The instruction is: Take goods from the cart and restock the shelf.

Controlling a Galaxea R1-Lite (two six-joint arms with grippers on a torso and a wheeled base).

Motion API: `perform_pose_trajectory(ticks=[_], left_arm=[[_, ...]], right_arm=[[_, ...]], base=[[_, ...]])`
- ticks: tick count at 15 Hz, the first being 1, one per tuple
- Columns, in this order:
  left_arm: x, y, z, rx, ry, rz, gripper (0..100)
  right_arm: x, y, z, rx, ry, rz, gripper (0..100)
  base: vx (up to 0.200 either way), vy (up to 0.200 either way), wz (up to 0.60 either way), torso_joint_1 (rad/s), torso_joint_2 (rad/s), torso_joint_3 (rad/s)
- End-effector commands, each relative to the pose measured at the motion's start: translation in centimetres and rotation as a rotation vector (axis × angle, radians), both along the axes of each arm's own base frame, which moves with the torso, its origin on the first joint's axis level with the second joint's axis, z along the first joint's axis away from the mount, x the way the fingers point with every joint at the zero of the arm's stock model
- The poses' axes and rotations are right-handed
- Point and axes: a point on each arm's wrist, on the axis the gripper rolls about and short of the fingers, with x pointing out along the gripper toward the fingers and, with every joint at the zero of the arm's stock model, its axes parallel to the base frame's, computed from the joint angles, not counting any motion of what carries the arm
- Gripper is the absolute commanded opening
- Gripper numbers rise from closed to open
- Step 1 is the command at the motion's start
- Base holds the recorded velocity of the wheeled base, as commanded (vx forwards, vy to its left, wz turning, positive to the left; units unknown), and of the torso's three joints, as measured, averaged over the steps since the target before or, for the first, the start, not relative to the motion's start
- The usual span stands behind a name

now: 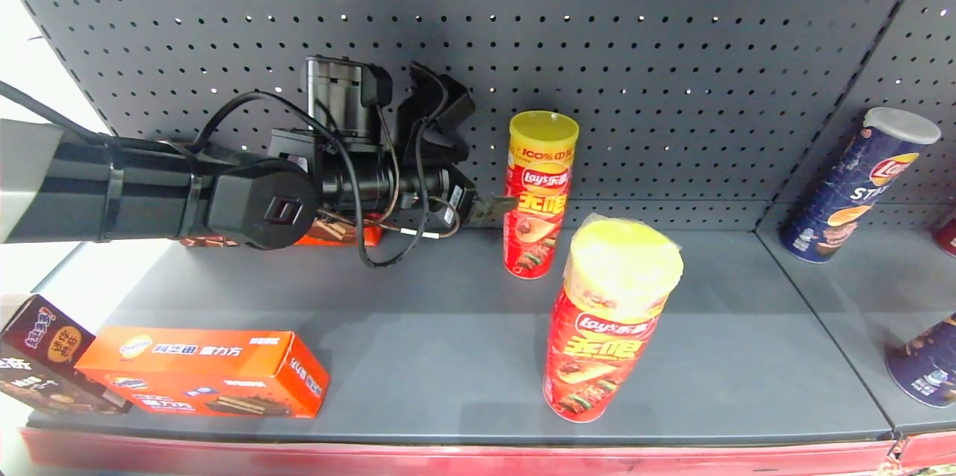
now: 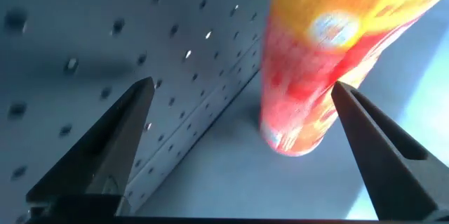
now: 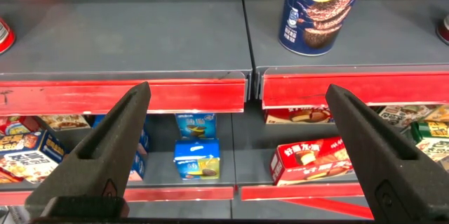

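With fingers apart, the left gripper sits just beside the red chip can at the back edge of the shelf, a light, slick, probably crushable tube best held mid-body.

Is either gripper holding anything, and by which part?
Nothing is held. The left gripper is open at the back red can, not closed on it; the right gripper is open too.

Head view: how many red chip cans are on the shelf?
2. One red can stands at the back by the pegboard, next to the left gripper; the other can stands near the front edge. A red sliver at the far right may be a third.
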Motion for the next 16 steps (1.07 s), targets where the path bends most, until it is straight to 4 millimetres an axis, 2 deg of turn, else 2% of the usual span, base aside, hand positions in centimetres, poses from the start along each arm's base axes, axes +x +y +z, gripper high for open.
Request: perform_pose_trajectory(ticks=[1,5,7,9,10,11,13,16], left_arm=[[-0.3,0.3,-0.2,0.006,0.009,0.006,100],[-2.3,1.2,-0.4,0.020,0.029,0.027,100],[-2.8,0.9,-0.7,0.067,0.015,0.163,100],[-2.8,0.8,-0.7,0.076,0.008,0.190,100],[-3.3,-0.4,-0.7,0.123,-0.019,0.325,100],[-3.6,-1.3,-1.0,0.153,-0.029,0.388,100],[-3.6,-2.5,-2.0,0.177,-0.019,0.396,100],[-2.4,-3.3,-3.1,0.185,-0.005,0.406,100]], right_arm=[[0.0,0.0,0.0,0.000,0.002,0.000,100],[0.0,0.0,0.0,0.000,0.002,0.000,100],[0.0,0.0,0.0,0.000,0.002,0.000,100],[0.0,0.0,0.0,0.000,0.002,0.000,100],[0.0,0.0,0.0,0.000,0.002,0.000,100],[0.0,0.0,0.0,0.000,0.002,0.000,100],[0.0,0.0,0.0,0.000,0.002,0.000,100],[0.0,0.0,0.0,0.000,0.002,0.000,100]], base=[[0.000,0.000,0.00,0.000,0.00,0.000],[0.000,0.000,0.00,0.000,0.00,0.000],[0.000,0.000,0.00,0.000,0.00,0.000],[0.000,0.000,0.00,0.000,0.00,0.000],[0.000,0.000,0.00,0.000,0.00,0.000],[0.000,0.000,0.00,0.000,0.00,0.000],[0.000,0.000,0.00,0.000,0.00,0.000],[0.000,0.000,0.00,0.000,0.00,0.000]])
